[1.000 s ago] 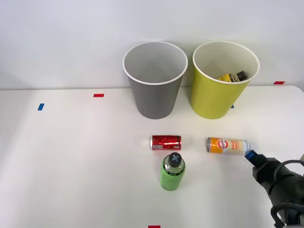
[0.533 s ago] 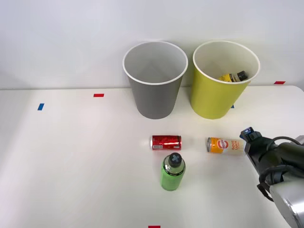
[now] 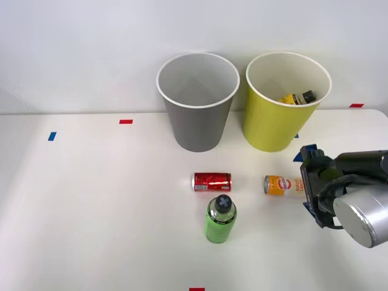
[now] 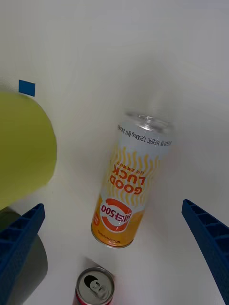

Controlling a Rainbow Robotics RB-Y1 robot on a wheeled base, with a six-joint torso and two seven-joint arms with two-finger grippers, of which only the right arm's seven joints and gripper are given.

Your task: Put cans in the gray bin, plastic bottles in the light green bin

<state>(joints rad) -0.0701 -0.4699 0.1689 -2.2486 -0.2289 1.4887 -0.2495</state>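
**Claw hangs spread over orange can**

At the front view's right, the right claw [image 3: 308,180] spreads wide, empty, over the orange-and-white can [image 4: 131,178] lying on the white counter [image 3: 91,212], below the light green bin [image 3: 285,103].

Bare table [image 3: 91,206] surrounds the lying orange-and-white can [image 4: 131,178] on both long sides, with the light green bin [image 3: 276,121] near behind it and the red can [image 3: 211,181] well apart beyond its end.
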